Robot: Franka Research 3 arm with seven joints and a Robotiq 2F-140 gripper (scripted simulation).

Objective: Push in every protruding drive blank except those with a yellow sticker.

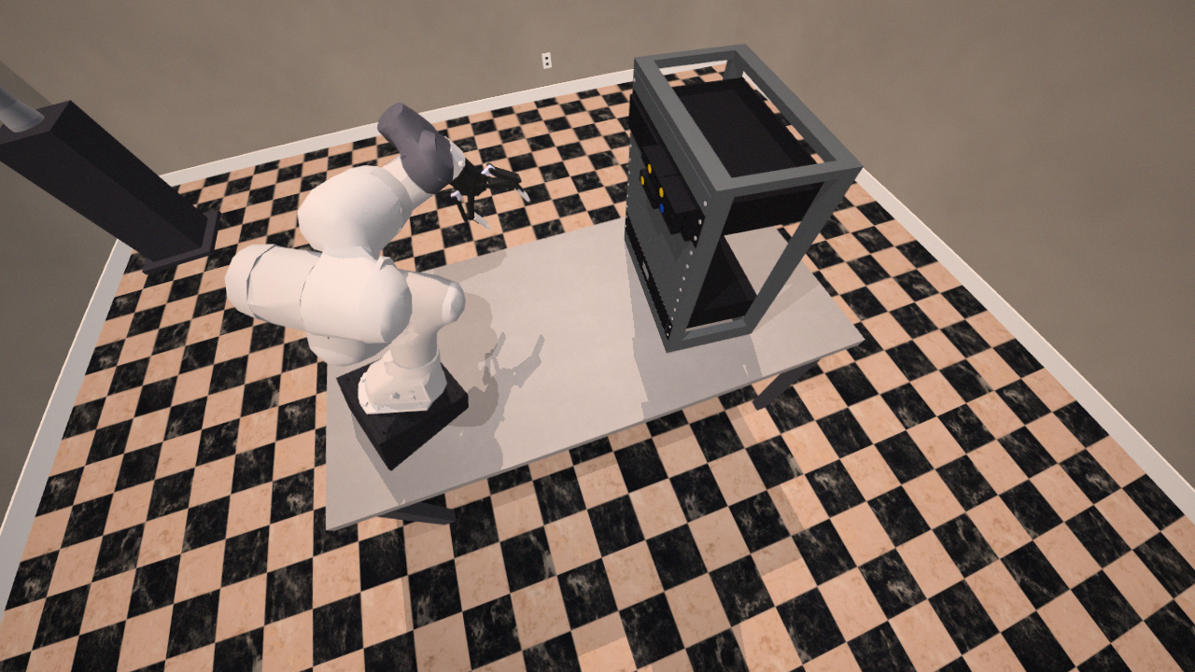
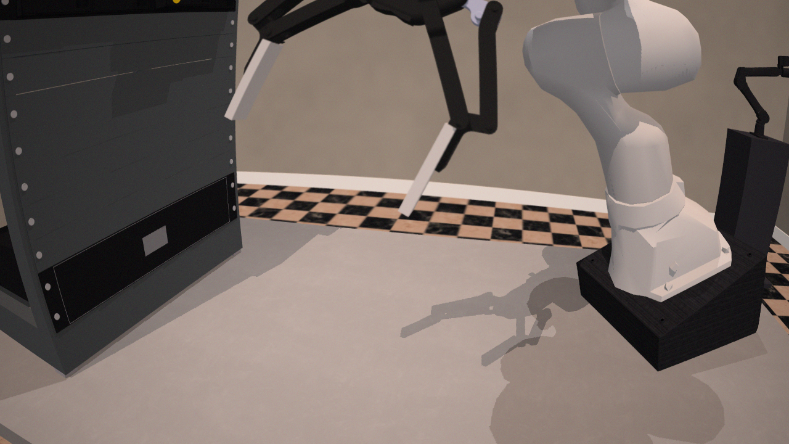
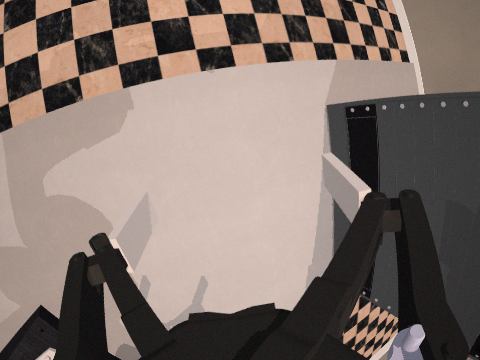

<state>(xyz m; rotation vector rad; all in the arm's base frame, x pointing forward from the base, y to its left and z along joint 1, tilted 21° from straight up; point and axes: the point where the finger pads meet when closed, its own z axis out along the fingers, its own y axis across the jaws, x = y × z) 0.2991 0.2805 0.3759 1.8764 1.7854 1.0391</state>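
Note:
The grey open-frame rack (image 1: 724, 193) stands on the right part of the table, its front facing my arm. Black drive blanks (image 1: 664, 199) sit in its upper front, with small yellow marks (image 1: 642, 176) and a blue mark (image 1: 660, 207) on them. From here I cannot tell how far each one sticks out. My gripper (image 1: 488, 189) is wide open and empty. It hangs in the air left of the rack front, apart from it. In the exterior view its white finger pads (image 2: 318, 163) spread beside the rack front (image 2: 121, 154). In the wrist view the gripper (image 3: 234, 220) has the rack (image 3: 420, 187) at its right.
A black panel with a grey label (image 2: 144, 248) fills the rack's lowest front slot. My arm's black base block (image 2: 675, 311) stands at the table's other end. A dark stand (image 1: 100, 179) rises beyond the table's left side.

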